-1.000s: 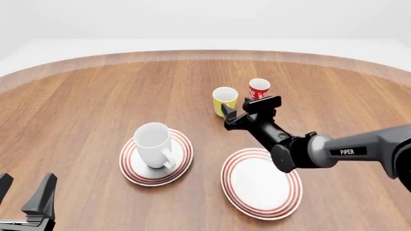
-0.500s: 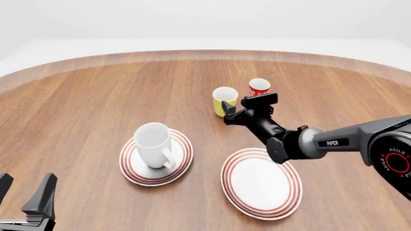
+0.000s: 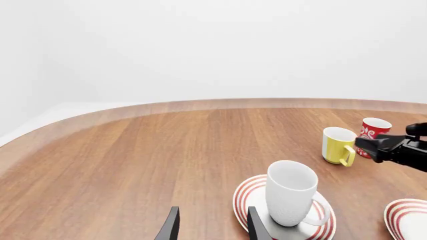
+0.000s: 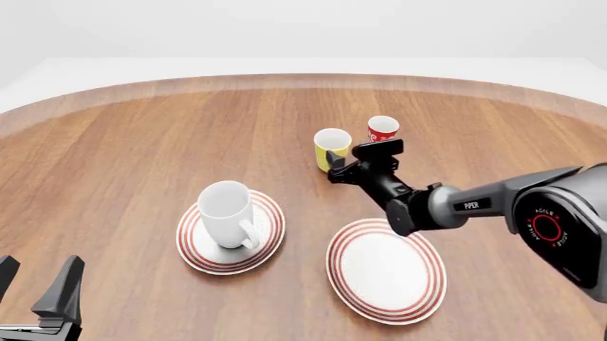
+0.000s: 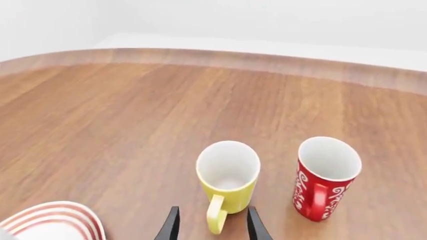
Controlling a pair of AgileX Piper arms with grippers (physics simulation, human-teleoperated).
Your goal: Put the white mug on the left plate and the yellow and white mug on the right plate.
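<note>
Wooden table (image 4: 142,135) under a plain white backdrop; simulator render.

Count: three mugs, two plates, two arms.

White mug (image 4: 227,213) stands upright on the left plate (image 4: 195,250), handle toward the near right. First half of the task reads as done.

Yellow and white mug (image 4: 331,148) stands upright on bare wood, far of centre, handle facing near. Red mug (image 4: 382,130) is just beside it to the right and slightly farther; the two do not touch. Right plate (image 4: 417,302) lies near-right of centre with nothing on it.

Right gripper (image 5: 210,227) sits directly near-side of the yellow and white mug. Wrist view shows the two fingertips parted to a moderate gap, with the yellow handle lined up between them and nothing gripped.

Left gripper (image 4: 36,288) is parked at the near-left edge, fingers spread apart, holding nothing, well apart from all crockery.

Step in hand, by my reading: approach for the grasp on the yellow and white mug.

Next move likely calls for advancing a little so the fingers straddle the handle or wall, closing, lifting, then carrying near to the right plate. Risk: the red mug stands close enough to be nudged.
</note>
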